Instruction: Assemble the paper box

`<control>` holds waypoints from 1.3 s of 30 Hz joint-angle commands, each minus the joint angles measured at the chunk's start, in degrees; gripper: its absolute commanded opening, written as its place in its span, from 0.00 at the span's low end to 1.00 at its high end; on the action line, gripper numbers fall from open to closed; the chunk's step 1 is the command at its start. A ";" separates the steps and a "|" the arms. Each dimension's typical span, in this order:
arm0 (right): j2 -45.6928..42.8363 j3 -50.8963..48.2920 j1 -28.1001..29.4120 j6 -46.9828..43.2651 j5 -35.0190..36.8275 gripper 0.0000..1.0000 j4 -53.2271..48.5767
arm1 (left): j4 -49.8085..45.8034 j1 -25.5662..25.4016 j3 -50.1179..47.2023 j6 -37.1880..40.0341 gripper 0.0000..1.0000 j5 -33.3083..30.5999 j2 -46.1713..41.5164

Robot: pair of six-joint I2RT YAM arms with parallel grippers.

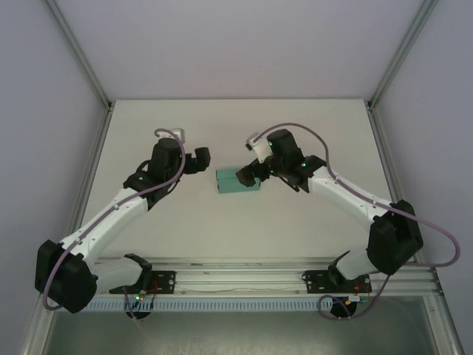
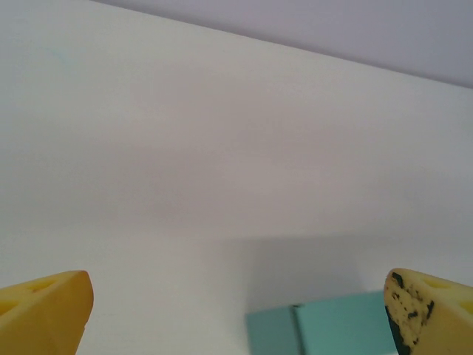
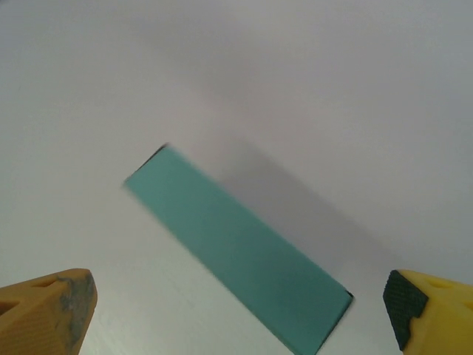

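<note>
The paper box [image 1: 235, 183] is a small, shallow teal-green box lying flat on the white table, mid-table. In the top view my left gripper [image 1: 206, 157] hovers just up-left of it, apart from it. My right gripper [image 1: 244, 176] hangs over its right end. The left wrist view has the box's corner [image 2: 325, 327] at the bottom edge between two widely spread yellow fingers [image 2: 44, 310]. Below the right wrist camera the box [image 3: 222, 233] lies diagonally as a long teal strip, with both yellow fingertips [image 3: 429, 307] far apart on either side. Neither gripper holds anything.
The white table [image 1: 148, 126] is bordered by grey walls and metal frame posts [image 1: 81, 59] at left and right. An aluminium rail [image 1: 236, 277] carrying the arm bases runs along the near edge.
</note>
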 commanded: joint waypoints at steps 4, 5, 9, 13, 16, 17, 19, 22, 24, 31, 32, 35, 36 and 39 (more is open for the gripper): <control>13.42 16.45 0.72 -39.73 -7.35 1.00 -28.91 | -5.53 4.60 -6.44 -1.81 1.00 -5.25 -3.88; 15.36 18.12 1.11 -40.59 -5.72 1.00 -29.49 | -5.76 4.89 -7.43 -2.52 1.00 -5.50 -4.35; 22.70 23.81 2.63 -42.83 2.26 1.00 -30.00 | -7.18 5.50 -9.71 -4.32 1.00 -6.79 -5.91; 29.07 29.68 4.14 -42.66 8.89 0.91 -31.32 | -7.86 5.57 -11.31 -5.70 1.00 -7.43 -7.04; 31.86 31.02 5.30 -43.07 12.41 0.72 -30.90 | -8.51 5.66 -11.52 -5.90 1.00 -7.05 -7.88; 32.36 31.19 5.46 -43.13 12.86 0.63 -30.58 | -8.66 5.67 -11.49 -5.81 1.00 -7.03 -8.21; 32.62 30.62 5.90 -42.75 14.29 0.52 -28.88 | -9.25 5.66 -11.59 -5.98 1.00 -7.48 -8.93; 31.78 28.67 6.44 -41.77 18.05 0.52 -24.84 | -9.62 5.68 -11.89 -5.89 1.00 -7.70 -10.40; 30.66 26.32 6.53 -40.91 21.35 0.50 -20.28 | -9.78 5.70 -12.22 -6.06 1.00 -8.04 -11.42; 27.70 12.37 7.36 -44.68 39.93 0.49 4.06 | -9.55 5.64 -13.82 -6.70 1.00 -8.44 -13.77; 27.47 10.69 7.41 -45.47 40.92 0.48 6.71 | -9.56 5.69 -13.93 -6.81 1.00 -8.46 -13.87; 25.86 6.71 7.63 -45.53 39.89 0.55 9.86 | -9.66 5.63 -13.83 -6.73 1.00 -8.29 -13.88; 25.09 5.73 7.65 -44.69 38.86 0.59 9.93 | -9.56 5.70 -13.76 -6.69 1.00 -8.22 -14.02; 22.82 4.25 8.23 -41.98 36.85 0.75 7.44 | -9.40 5.68 -13.65 -6.69 1.00 -8.02 -14.23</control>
